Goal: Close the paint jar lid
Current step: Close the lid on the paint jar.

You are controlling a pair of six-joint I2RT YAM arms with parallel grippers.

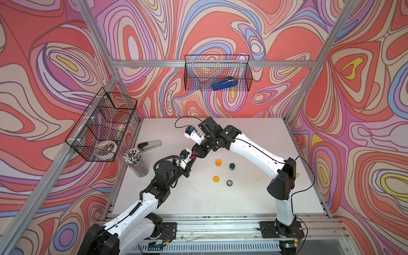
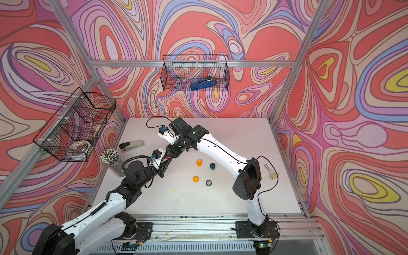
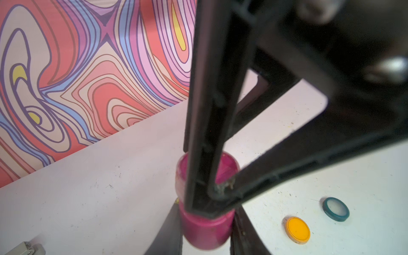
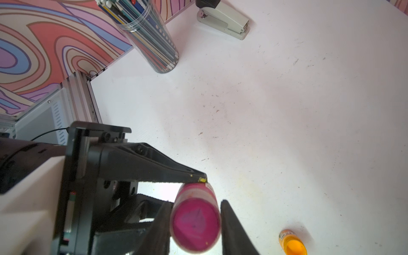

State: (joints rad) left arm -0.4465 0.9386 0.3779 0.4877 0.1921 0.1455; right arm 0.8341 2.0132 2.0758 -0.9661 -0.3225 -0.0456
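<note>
Clutter keeps well apart from the work. An orange jar (image 1: 218,163) and a teal jar (image 1: 232,166) stand on the surface (image 1: 254,198), with an orange lid (image 1: 216,179) and a teal lid (image 1: 229,182) lying nearer my bases, none touching. A stapler (image 1: 149,145) and a pencil cup (image 1: 136,164) stand by the left wall, and yellow smears (image 1: 195,190) mark the white top.

Above the surface, the pink jar (image 4: 196,223) hangs between my two grippers. My right gripper (image 4: 194,202) is clamped on its body, a finger on either side. My left gripper (image 3: 206,209) is partly closed, gripping the pink lid (image 3: 205,231) at the jar's other end. The lid sits against the mouth; I cannot tell how tight.

In both top views my arms and grippers cover nearly all of the jar, leaving only slivers of pink. The left wrist view shows the lid and the clouded body beyond it, crossed by my right gripper's black fingers. The right wrist view shows the jar's round base and a yellow-smudged fingertip (image 4: 202,179) of my left gripper touching the far end. A binder clip (image 2: 273,174) shows in a top view, just beside my right arm.
</note>
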